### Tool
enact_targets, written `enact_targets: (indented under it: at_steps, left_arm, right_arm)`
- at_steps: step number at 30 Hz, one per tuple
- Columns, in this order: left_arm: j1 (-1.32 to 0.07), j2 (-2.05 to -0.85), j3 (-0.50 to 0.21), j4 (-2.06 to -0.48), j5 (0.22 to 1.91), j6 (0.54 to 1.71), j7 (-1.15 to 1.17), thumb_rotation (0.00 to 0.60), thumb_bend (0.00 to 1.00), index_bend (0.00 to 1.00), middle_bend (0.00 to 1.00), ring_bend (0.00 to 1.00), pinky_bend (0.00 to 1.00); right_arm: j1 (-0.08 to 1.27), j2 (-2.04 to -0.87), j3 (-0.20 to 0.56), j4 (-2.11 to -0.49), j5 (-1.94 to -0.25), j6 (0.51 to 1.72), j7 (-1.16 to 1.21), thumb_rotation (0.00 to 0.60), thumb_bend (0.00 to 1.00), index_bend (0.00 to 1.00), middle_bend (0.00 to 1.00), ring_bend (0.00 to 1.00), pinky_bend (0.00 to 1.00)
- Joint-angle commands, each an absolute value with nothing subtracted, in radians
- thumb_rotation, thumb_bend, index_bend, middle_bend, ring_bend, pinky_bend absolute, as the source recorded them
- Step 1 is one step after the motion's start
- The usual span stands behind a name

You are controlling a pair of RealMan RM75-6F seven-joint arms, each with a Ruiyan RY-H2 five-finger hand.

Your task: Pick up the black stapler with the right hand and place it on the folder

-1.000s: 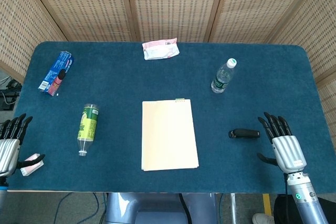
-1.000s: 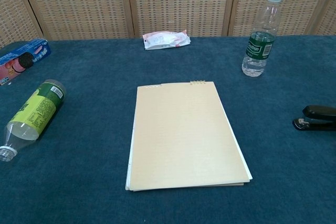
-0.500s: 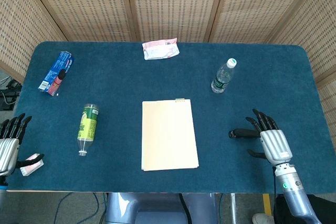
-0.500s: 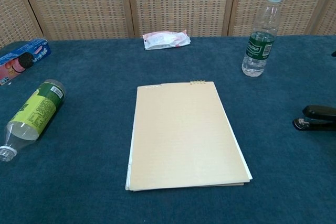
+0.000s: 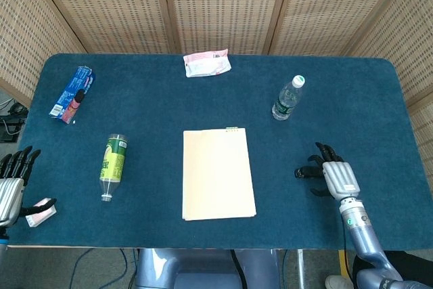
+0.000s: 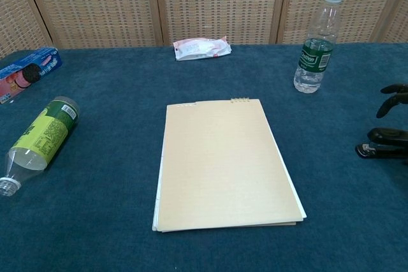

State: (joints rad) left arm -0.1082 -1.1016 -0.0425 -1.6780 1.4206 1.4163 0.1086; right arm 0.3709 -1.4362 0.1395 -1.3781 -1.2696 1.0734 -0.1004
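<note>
right hand (image 5: 333,175) open over the black stapler (image 6: 382,143) — not gripping; folder (image 5: 218,174) well apart.

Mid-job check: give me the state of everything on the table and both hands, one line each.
black stapler: flat on the table, not lifted
right hand: over the stapler, grip not visible
left hand: open, at table edge
folder: closed, flat, nothing on it
clear bottle: upright, capped
green-label bottle: on its side
cookie box: lying flat
pink packet: lying flat

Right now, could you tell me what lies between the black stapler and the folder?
Only bare blue table separates the black stapler from the folder, as the chest view shows.
</note>
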Motion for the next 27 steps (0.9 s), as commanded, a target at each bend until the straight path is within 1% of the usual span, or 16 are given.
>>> enact_targets:
  at_steps: [1, 8, 12, 14, 16, 17, 19, 21, 22, 24, 27]
  left_arm:
    - [-0.110, -1.103, -0.042, -1.678, 1.420, 1.414, 0.111, 0.600, 0.08, 0.00, 0.00, 0.00, 0.00]
    - [-0.111, -1.103, -0.041, -1.677, 1.418, 1.410, 0.111, 0.600, 0.08, 0.00, 0.00, 0.00, 0.00]
    - [-0.113, -1.104, -0.040, -1.678, 1.419, 1.406, 0.115, 0.600, 0.08, 0.00, 0.00, 0.00, 0.00]
    - [-0.113, -1.105, -0.039, -1.678, 1.419, 1.406, 0.115, 0.600, 0.08, 0.00, 0.00, 0.00, 0.00]
    - [-0.114, -1.105, -0.039, -1.678, 1.419, 1.406, 0.114, 0.600, 0.08, 0.00, 0.00, 0.00, 0.00]
    - [-0.114, -1.105, -0.039, -1.678, 1.420, 1.406, 0.113, 0.600, 0.08, 0.00, 0.00, 0.00, 0.00]
    - [-0.114, -1.105, -0.039, -1.677, 1.421, 1.406, 0.112, 0.600, 0.08, 0.00, 0.00, 0.00, 0.00]
    - [-0.114, -1.106, -0.039, -1.676, 1.421, 1.406, 0.112, 0.600, 0.08, 0.00, 0.00, 0.00, 0.00]
    - [-0.114, -1.106, -0.039, -1.675, 1.421, 1.407, 0.111, 0.600, 0.08, 0.00, 0.00, 0.00, 0.00]
    - [-0.114, -1.106, -0.040, -1.674, 1.422, 1.408, 0.109, 0.600, 0.08, 0.00, 0.00, 0.00, 0.00]
    - [-0.114, -1.107, -0.040, -1.673, 1.421, 1.408, 0.108, 0.600, 0.08, 0.00, 0.00, 0.00, 0.00]
  right_arm:
    - [0.392, -1.463, 0.148, -1.333, -1.241, 1.037, -0.094, 0.600, 0.17, 0.32, 0.12, 0.03, 0.30]
    - [0.414, -1.490, 0.161, -1.261, -1.201, 0.989, -0.072, 0.600, 0.19, 0.35, 0.13, 0.03, 0.30]
    - [0.420, -1.509, 0.159, -1.227, -1.195, 0.977, -0.056, 0.600, 0.23, 0.41, 0.18, 0.08, 0.33]
    - [0.421, -1.524, 0.158, -1.207, -1.203, 0.984, -0.044, 0.600, 0.27, 0.46, 0.24, 0.15, 0.38]
    - [0.420, -1.550, 0.162, -1.174, -1.218, 1.006, -0.018, 0.600, 0.36, 0.56, 0.36, 0.28, 0.47]
    - [0.421, -1.561, 0.163, -1.160, -1.223, 1.014, -0.010, 0.600, 0.39, 0.59, 0.41, 0.34, 0.50]
    - [0.422, -1.579, 0.166, -1.133, -1.238, 1.034, 0.005, 0.600, 0.45, 0.70, 0.54, 0.47, 0.60]
    - [0.423, -1.593, 0.168, -1.113, -1.251, 1.050, 0.021, 0.600, 0.48, 0.76, 0.61, 0.55, 0.69]
    - [0.424, -1.596, 0.169, -1.109, -1.254, 1.054, 0.027, 0.600, 0.49, 0.78, 0.63, 0.58, 0.72]
    - [0.426, -1.600, 0.171, -1.104, -1.267, 1.067, 0.043, 0.600, 0.50, 0.79, 0.65, 0.61, 0.76]
    - [0.431, -1.586, 0.174, -1.131, -1.303, 1.104, 0.042, 0.600, 0.50, 0.80, 0.66, 0.63, 0.79]
